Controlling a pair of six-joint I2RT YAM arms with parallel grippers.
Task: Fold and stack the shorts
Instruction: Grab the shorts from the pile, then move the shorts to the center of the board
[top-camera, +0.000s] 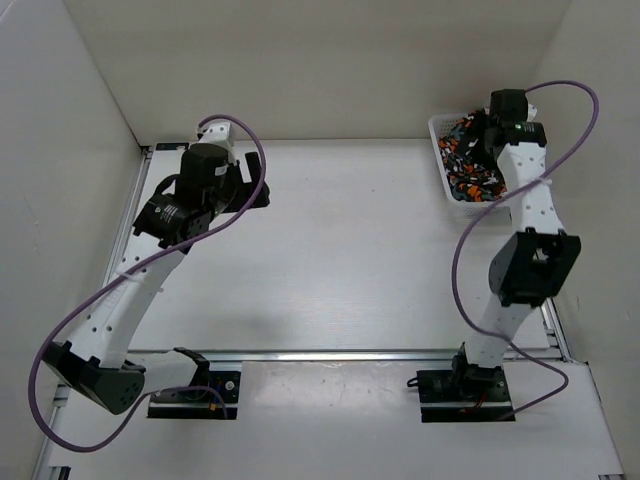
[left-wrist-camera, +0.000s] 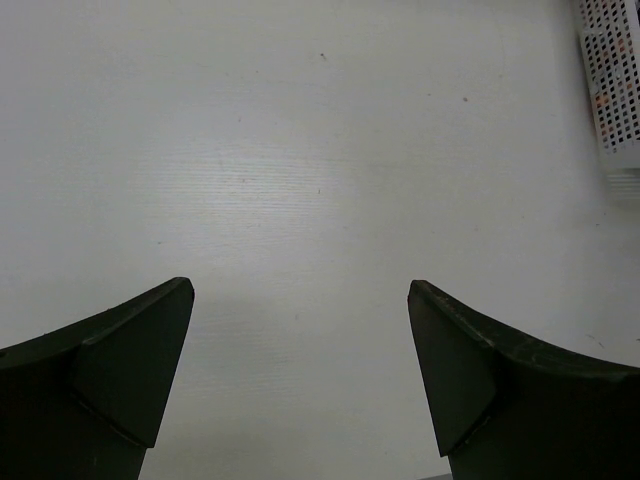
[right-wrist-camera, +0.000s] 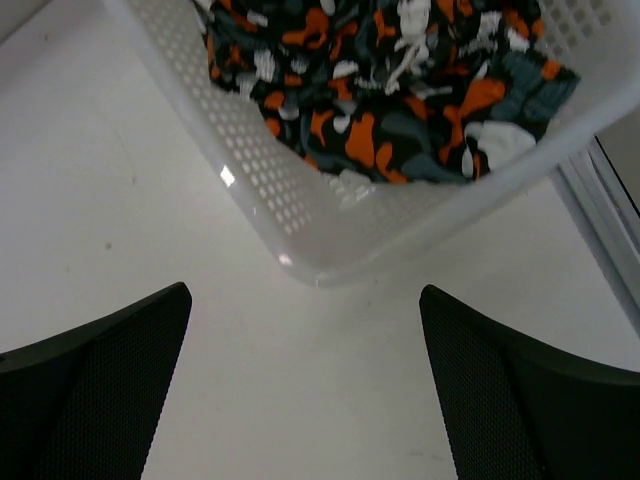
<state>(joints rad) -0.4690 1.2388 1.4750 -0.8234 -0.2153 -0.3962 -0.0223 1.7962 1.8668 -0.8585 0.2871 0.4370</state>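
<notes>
— White worktop (top-camera: 350, 260) with nothing folded on it, so we've basically not started. All the shorts (right-wrist-camera: 400, 110) sit bunched in the basket (right-wrist-camera: 290, 215) at the far right corner.
— Yep. Our right pincer (right-wrist-camera: 305, 390) hangs spread just short of that basket, and the left pincer (left-wrist-camera: 300, 380) is spread too, reaching over bare worktop at the far left.
</notes>
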